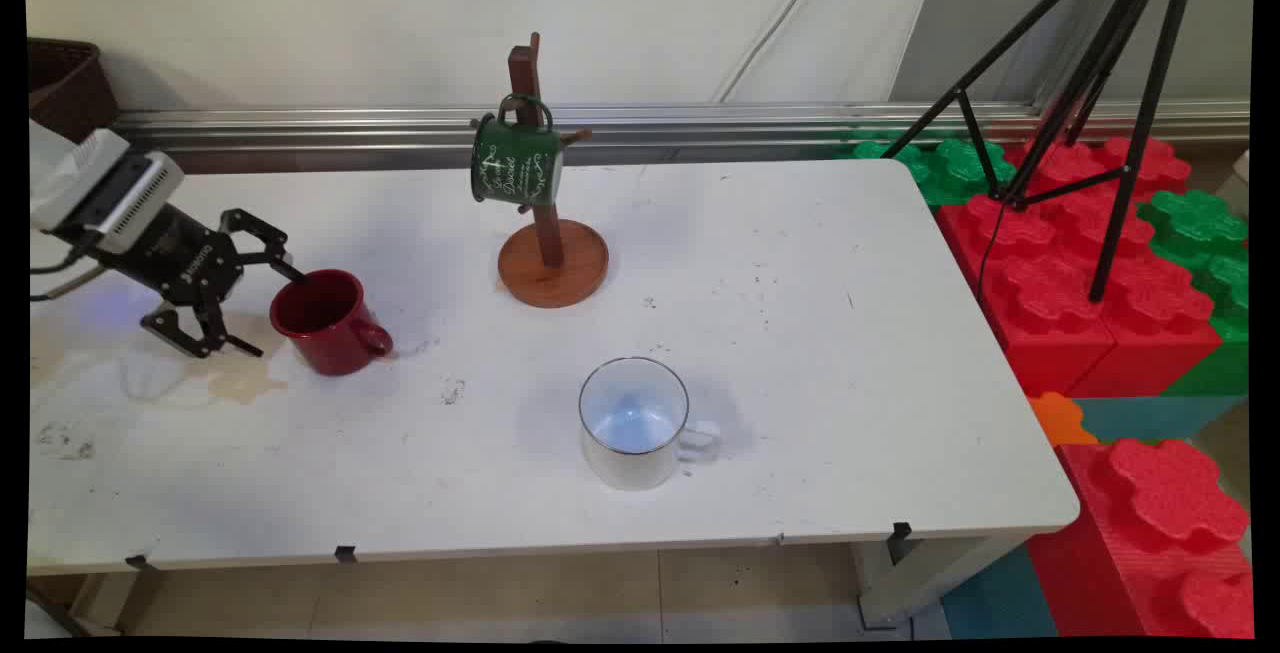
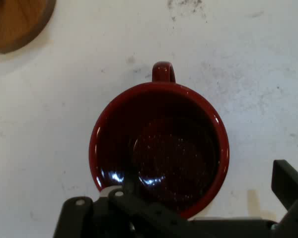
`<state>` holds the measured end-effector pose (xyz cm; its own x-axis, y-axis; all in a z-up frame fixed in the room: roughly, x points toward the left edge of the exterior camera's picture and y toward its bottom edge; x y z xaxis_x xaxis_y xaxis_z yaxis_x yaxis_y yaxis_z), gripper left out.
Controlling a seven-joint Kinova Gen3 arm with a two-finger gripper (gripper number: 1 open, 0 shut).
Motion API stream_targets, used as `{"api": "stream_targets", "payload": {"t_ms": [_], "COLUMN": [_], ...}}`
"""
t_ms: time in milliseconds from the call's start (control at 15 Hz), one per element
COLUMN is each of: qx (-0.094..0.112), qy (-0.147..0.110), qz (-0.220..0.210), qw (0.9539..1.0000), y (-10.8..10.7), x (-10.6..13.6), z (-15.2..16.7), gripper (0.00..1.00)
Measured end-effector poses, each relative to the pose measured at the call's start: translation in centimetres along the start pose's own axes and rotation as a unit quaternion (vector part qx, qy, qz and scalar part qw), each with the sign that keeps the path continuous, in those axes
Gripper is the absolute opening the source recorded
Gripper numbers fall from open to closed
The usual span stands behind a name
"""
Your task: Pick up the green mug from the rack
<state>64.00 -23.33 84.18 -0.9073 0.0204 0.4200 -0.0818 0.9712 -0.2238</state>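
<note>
While claw [image 1: 262, 308] stands wide, one finger dips inside red mug [image 1: 330, 322] rim, other outside its wall, nothing clamped. Mug stands upright on worktop [image 1: 800, 353], handle away from claw. White mug [image 1: 634, 422] nearer front edge, well apart. Farther back: wooden stand [image 1: 552, 258], green mug [image 1: 516, 163] hanging on peg.

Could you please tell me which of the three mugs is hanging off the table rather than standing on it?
The green enamel mug: it hangs by its handle from the wooden mug stand, while the red mug and white mug rest on the table.
</note>
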Motion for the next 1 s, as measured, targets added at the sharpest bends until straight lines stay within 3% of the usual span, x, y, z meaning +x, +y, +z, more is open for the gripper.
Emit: {"api": "stream_targets", "payload": {"t_ms": [333, 600, 1000], "qx": [-0.001, 0.0, 0.001], "qy": [0.02, 0.051, 0.112], "qz": [-0.012, -0.035, -0.076], "qw": [0.9997, 0.9981, 0.9907], "y": [-0.3, -0.7, -1.6], "x": [-0.1, 0.1, 1.2], "z": [-1.9, -3.9, -6.5], "gripper": [1.0, 1.0, 1.0]}}
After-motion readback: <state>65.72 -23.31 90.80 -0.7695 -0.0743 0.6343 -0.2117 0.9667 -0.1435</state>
